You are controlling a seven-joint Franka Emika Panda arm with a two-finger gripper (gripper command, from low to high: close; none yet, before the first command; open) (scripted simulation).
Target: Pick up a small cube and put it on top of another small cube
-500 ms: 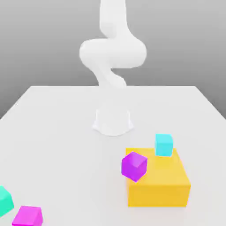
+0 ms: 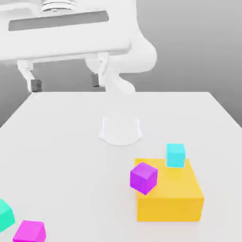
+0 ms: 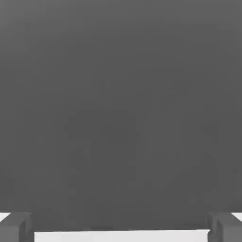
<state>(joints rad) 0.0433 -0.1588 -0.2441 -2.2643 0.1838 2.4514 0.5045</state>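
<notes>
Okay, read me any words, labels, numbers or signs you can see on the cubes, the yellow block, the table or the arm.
None: no text, number or sign can be read anywhere.
The magenta cube, purple cube, cyan cube, teal cube, yellow block, table and gripper are all plain.

I see even, diffuse light with no glare. My white table point(image 2: 61, 142) is bright, the backdrop a smooth grey gradient. Soft faint shadows sit under the yellow block point(image 2: 170, 198) (barely darker). Edges look slightly soft.
</notes>
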